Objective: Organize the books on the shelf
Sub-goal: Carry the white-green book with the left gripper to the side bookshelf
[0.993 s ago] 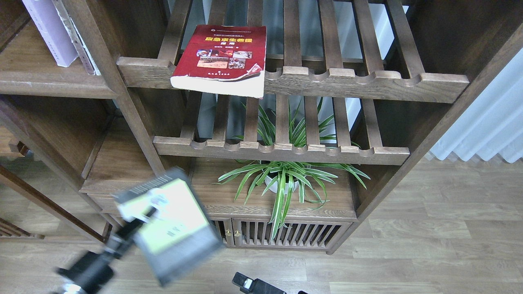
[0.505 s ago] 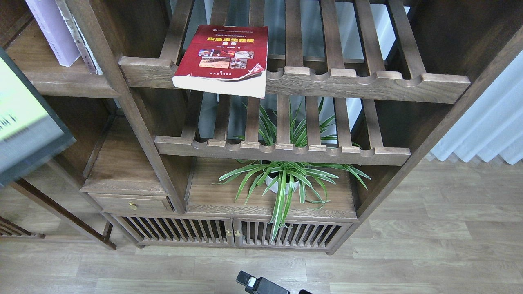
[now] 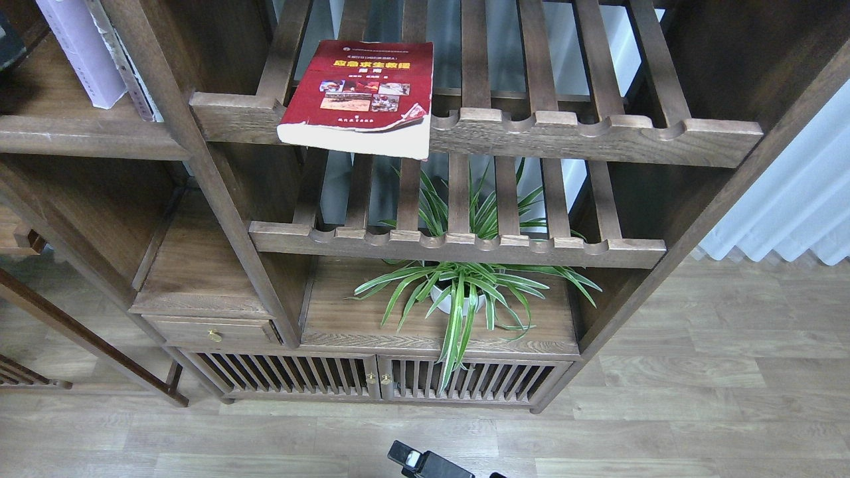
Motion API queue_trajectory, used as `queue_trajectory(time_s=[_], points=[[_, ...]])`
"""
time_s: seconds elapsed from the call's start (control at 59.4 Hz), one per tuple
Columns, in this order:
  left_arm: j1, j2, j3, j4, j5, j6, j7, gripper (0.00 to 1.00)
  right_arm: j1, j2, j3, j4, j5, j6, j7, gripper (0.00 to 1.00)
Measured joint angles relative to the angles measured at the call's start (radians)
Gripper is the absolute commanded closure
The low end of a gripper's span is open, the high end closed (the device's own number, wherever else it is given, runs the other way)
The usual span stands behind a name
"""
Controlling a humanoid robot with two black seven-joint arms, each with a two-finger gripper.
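Note:
The thick dark red book point(image 3: 358, 93) with photos and a yellow title lies flat on the upper slatted rack, its front edge overhanging the scalloped rail. The thin pale lavender book point(image 3: 80, 53) stands upright on the solid dark brown shelf point(image 3: 86, 133) at the top left, with a thin grey-white spine point(image 3: 126, 66) leaning beside it. A dark grey corner point(image 3: 8, 43) shows at the far left edge above the shelf; I cannot tell what it is. The yellow-green book is otherwise out of view. My left gripper is out of view. A black part of my right arm point(image 3: 425, 461) pokes in at the bottom edge, its fingers not discernible.
A spider plant in a white pot point(image 3: 458, 292) stands on the low cabinet top under the lower slatted rack point(image 3: 458, 249). A small drawer with a brass knob point(image 3: 214, 335) sits at the lower left. White curtains point(image 3: 797, 199) hang at the right. The floor is wood.
The yellow-green book, held up at the left edge half a second ago, has moved up and left almost out of view. The red book has not moved.

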Motion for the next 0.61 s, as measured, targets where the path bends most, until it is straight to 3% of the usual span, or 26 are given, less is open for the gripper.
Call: queue_trajectory(time_s=[0.151,0.32,0.37,0.404,0.606], points=[[-0.136,-0.008,0.084,0.072,0.062,0.0,-0.001,0.96,0.0,0.0,0.0,0.0,0.0,0.0,0.0,0.01],[-0.332,-0.01,0.194,0.249,0.114,0.0,-0.002,0.91,0.0,0.0,0.001,0.0,0.0,0.0,0.002,0.01],[-0.363,-0.01,0.221,0.284,0.115,0.0,-0.002,0.78,0.0,0.0,0.001,0.0,0.0,0.0,0.005,0.01],[-0.378,-0.011,0.24,0.305,0.116,0.0,-0.002,0.58,0.0,0.0,0.001,0.0,0.0,0.0,0.006,0.01],[-0.371,-0.051,0.305,0.339,0.066,0.0,-0.015,0.49,-0.001,0.0,0.001,0.0,0.001,0.0,0.008,0.01]])
